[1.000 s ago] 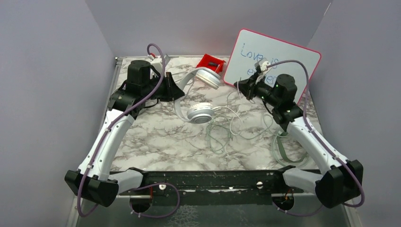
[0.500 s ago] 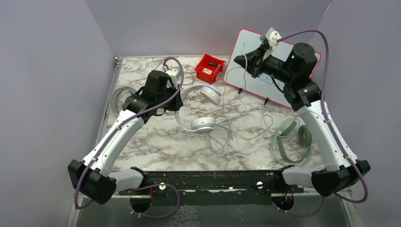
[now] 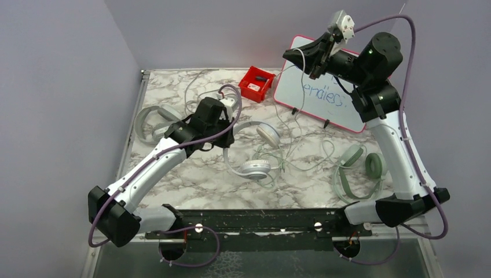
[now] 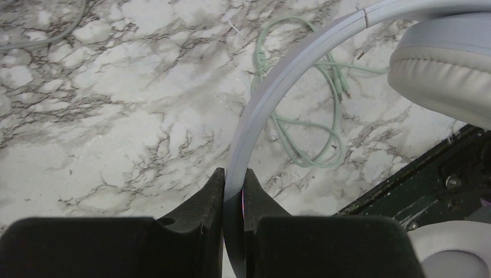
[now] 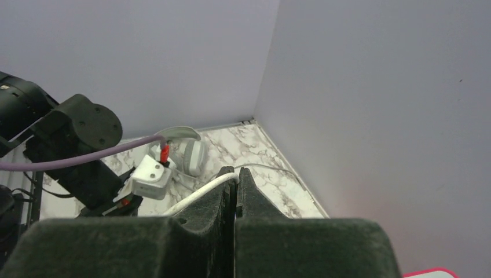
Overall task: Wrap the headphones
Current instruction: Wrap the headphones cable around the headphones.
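The white headphones [image 3: 255, 168] are held above mid-table, with one cup flat and the other [image 3: 267, 134] up on edge. My left gripper [image 3: 226, 143] is shut on their white headband [image 4: 272, 87], which runs up between the jaws [image 4: 233, 174] towards a padded cup [image 4: 446, 69]. High above the table's back edge, my right gripper [image 3: 288, 55] is shut on their thin white cable [image 5: 197, 194]. That cable [image 3: 301, 63] hangs slack from it down to the table. A mint pair [image 3: 351, 169] lies at the right and a grey-green pair [image 3: 151, 120] at the left.
A red box [image 3: 256, 84] stands at the back, with a whiteboard [image 3: 330, 98] propped beside it. Loose mint cable loops [image 4: 307, 119] are spread over the marble between the pairs. The black base rail [image 3: 260, 220] runs along the near edge. Purple walls close in three sides.
My left gripper has moved the white headphones nearer and to the right. My right gripper has risen up and back with the white cable, uncovering the lower part of the whiteboard and the mint pair.
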`<act>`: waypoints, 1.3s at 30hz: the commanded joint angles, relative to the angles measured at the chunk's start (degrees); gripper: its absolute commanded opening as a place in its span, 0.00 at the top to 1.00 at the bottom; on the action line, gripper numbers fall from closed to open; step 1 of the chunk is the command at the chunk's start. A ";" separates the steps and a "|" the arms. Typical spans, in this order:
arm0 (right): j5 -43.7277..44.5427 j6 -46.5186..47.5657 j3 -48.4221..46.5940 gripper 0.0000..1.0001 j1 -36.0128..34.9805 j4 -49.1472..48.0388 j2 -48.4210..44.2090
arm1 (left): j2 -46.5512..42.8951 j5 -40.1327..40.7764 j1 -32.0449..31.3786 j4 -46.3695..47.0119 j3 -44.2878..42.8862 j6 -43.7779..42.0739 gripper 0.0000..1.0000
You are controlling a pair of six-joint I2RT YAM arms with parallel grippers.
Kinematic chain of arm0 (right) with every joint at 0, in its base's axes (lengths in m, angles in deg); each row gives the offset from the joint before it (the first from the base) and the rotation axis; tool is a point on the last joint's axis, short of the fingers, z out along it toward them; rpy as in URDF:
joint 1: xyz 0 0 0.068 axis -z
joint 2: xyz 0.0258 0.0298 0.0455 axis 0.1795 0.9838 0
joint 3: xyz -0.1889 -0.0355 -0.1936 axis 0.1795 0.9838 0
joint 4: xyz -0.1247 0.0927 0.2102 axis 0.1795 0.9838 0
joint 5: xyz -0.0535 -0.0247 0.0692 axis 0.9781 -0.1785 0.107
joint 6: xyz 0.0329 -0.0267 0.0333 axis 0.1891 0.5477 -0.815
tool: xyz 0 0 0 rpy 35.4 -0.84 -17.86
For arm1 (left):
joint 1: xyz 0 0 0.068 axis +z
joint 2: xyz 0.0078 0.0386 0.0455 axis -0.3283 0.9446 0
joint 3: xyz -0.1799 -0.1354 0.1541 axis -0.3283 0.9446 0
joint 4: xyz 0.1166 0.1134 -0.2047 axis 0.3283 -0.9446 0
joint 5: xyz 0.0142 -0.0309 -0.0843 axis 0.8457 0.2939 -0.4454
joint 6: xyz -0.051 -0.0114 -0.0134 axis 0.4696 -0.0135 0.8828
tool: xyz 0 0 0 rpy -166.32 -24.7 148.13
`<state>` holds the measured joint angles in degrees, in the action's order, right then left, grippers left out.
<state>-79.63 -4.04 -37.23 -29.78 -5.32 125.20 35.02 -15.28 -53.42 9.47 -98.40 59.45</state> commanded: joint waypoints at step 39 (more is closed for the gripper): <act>23.41 -0.32 -15.10 0.99 -6.05 12.86 24.51 | -2.00 5.76 -22.88 12.82 -0.66 2.18 1.00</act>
<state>-59.56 -4.54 -52.51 -36.10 6.51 148.80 37.88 -9.05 -75.65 17.01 -100.41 62.47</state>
